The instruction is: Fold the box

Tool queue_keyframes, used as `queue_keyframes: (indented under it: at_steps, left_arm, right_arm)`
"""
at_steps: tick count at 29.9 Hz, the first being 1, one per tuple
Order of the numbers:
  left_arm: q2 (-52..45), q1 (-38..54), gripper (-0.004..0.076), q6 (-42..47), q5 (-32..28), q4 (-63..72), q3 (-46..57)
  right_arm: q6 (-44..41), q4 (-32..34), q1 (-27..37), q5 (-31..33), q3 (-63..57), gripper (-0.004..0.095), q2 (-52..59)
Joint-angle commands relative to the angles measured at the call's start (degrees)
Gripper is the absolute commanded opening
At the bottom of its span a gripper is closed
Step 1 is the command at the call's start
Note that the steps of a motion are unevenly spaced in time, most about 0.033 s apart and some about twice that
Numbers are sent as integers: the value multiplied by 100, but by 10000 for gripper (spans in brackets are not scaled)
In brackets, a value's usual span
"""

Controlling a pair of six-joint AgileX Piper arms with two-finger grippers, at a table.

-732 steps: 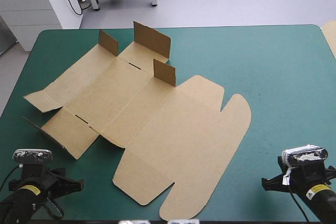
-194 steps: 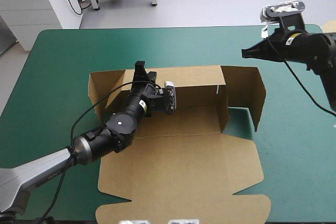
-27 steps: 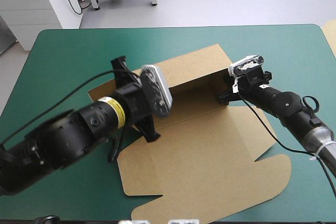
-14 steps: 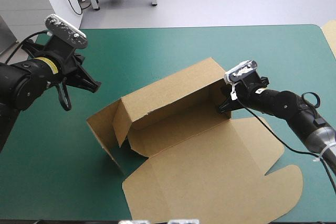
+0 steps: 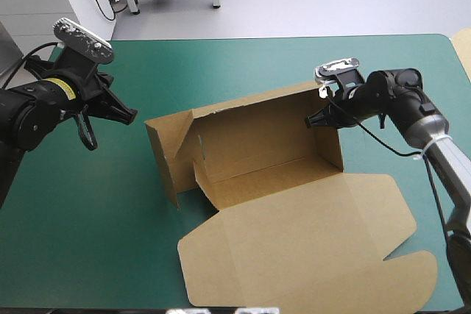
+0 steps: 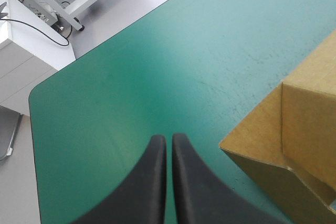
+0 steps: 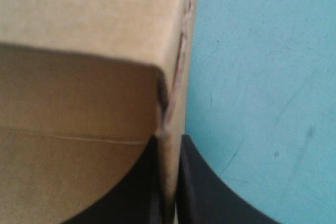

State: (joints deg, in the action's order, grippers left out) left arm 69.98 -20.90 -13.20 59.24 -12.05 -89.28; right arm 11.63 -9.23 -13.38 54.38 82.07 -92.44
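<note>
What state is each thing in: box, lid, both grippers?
box: open tray, far wall and both end walls raised.
lid: lying flat on the near side, not folded over.
left gripper: shut, empty, clear of the box's left end.
right gripper: shut on the box, at the right wall's far corner.

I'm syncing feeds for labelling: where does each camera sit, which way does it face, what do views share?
High view: above and behind the robot, facing forward and down at the table; both arms show, left gripper off the box, right gripper on its wall.
Left wrist view: above that wrist, looking along the shut left gripper; bare table, box corner beside.
Right wrist view: above that wrist, right gripper shut on the box wall.
All three share the box.
</note>
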Motion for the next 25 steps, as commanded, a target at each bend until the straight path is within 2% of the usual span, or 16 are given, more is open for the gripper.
queue_keyframes:
  at_steps: [1, 7, 9, 12, 17, 19, 25]
  left_arm:
    - [-111, -15, 17, 9, -385, 12, -109]
    - [-111, -15, 17, 9, -350, 12, -109]
    - [-111, -15, 15, 9, -350, 23, -109]
    - [-111, -15, 15, 9, -360, 67, -109]
    - [-111, -15, 15, 9, -294, 67, -109]
    - [-111, -15, 15, -3, -244, 67, -109]
    - [-111, -15, 15, 12, -234, 26, -109]
  right_arm:
    - [-116, -188, -6, 130, 470, -21, -435]
    - [-138, -206, -6, 287, 1217, -5, -1213]
    - [-138, -206, -6, 323, 1391, 50, -1321]
    - [22, -206, -6, 224, 1548, 220, -1323]
    - [87, -191, -6, 425, 1975, 599, -1323]
    - [87, -191, -6, 623, 2136, 674, -1323]
    - [256, -169, -6, 1562, 2286, 682, -1310]
